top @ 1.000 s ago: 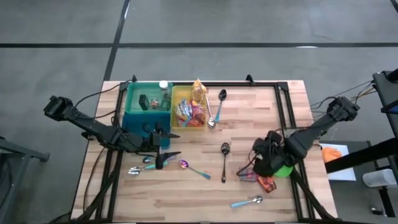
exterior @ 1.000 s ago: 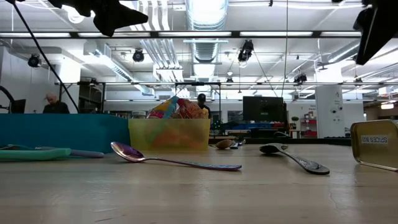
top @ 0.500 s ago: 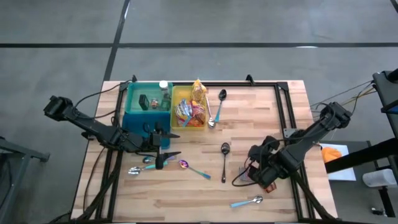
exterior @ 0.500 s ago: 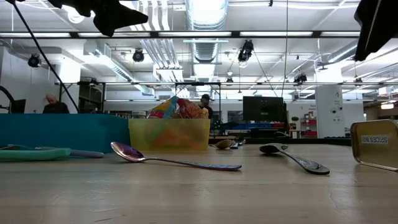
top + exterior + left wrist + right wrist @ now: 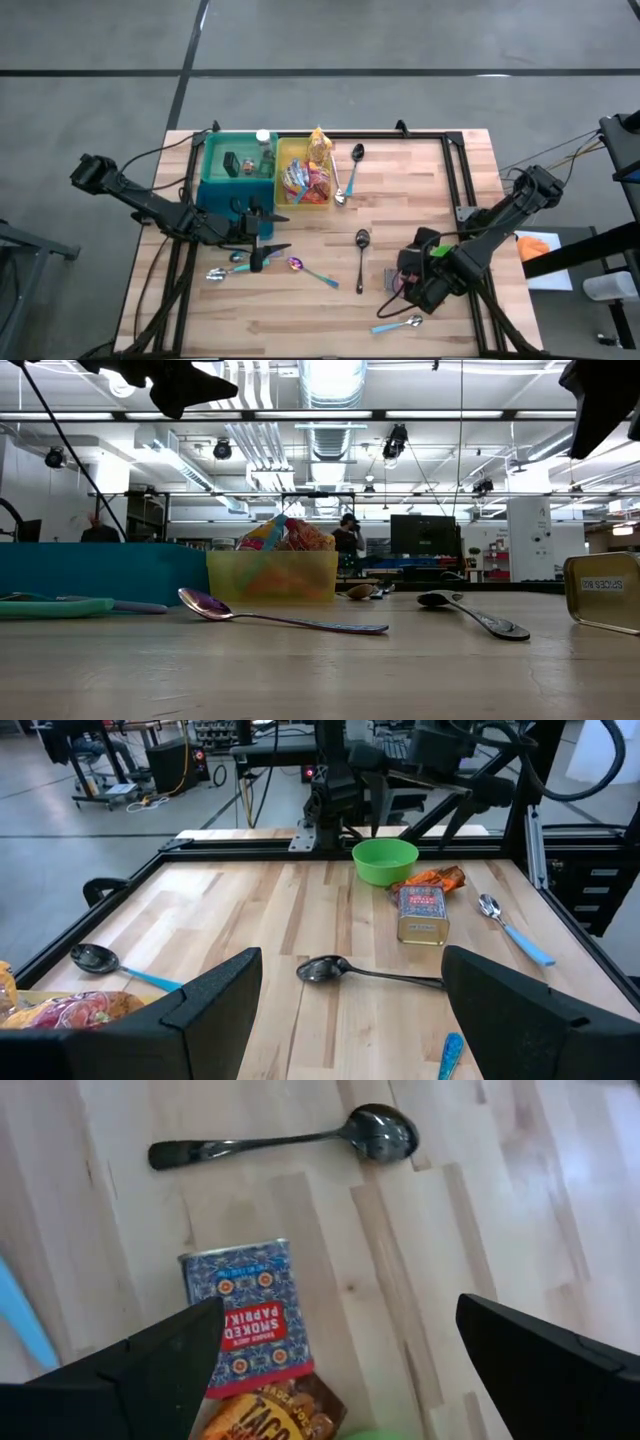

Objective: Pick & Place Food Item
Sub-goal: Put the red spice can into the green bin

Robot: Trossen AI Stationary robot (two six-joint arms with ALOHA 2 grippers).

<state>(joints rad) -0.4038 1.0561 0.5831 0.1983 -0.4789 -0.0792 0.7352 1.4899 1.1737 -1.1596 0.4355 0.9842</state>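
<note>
Right gripper (image 5: 408, 283) hangs over the table's right side, jaws spread wide with nothing between them, pointed steeply down. Straight beneath, in its wrist view, lies the blue smoked paprika tin (image 5: 246, 1320), flat on the wood, with an orange snack packet (image 5: 268, 1417) touching its end. A black spoon (image 5: 290, 1139) lies apart, at the tin's twelve o'clock in that view. This reads as the approach step: lining up for a pick. Next it likely calls for dropping squarely over the tin and closing on it. The yellow bin (image 5: 303, 172) of food packets waits at ten o'clock, well apart. Left gripper (image 5: 262, 232) idles by the bins, jaws parted, empty.
</note>
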